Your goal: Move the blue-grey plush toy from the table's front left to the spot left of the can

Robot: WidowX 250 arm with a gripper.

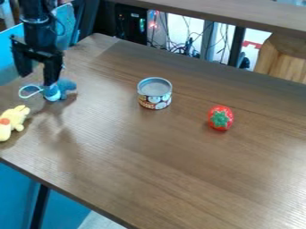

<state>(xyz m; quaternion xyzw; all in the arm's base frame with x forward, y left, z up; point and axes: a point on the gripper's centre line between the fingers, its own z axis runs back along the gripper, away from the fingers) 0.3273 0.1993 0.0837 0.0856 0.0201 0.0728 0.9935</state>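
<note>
Yellow toy: a soft plush (12, 121) with an orange-red patch lay near the table's left edge, partly cut off by the view's border
Blue area: a bright blue surface (13, 197) showed below the table at lower left
Loop: a pale loop (21, 95) lay at the left side of the blue plush
Gripper: the black gripper (37, 79) hung pointing down at upper left, its fingers wide apart with a plain gap between them, over the loop and the blue plush; whether it touched either could not be told
Table leg: a black leg (40, 205) slanted down beneath the table's near edge
Blue plush: a small blue-grey toy (55, 92) with a paler band lay on the table just below the fingertip nearer the can
Dark box: a black case (130, 22) with small lights stood behind the table
Can: a short round tin (155, 94) with a grey top and a printed side stood upright, well apart from the gripper
Cables: a tangle of dark cables (179, 47) hung behind the far edge
Table: the brown wood-grain top (173, 165) bore the toys, can and strawberry
Strawberry: a red toy strawberry (214, 117) lay right of the can, its green leafy cap facing the camera
Far board: a second brown top (239, 17) crossed the upper right
</note>
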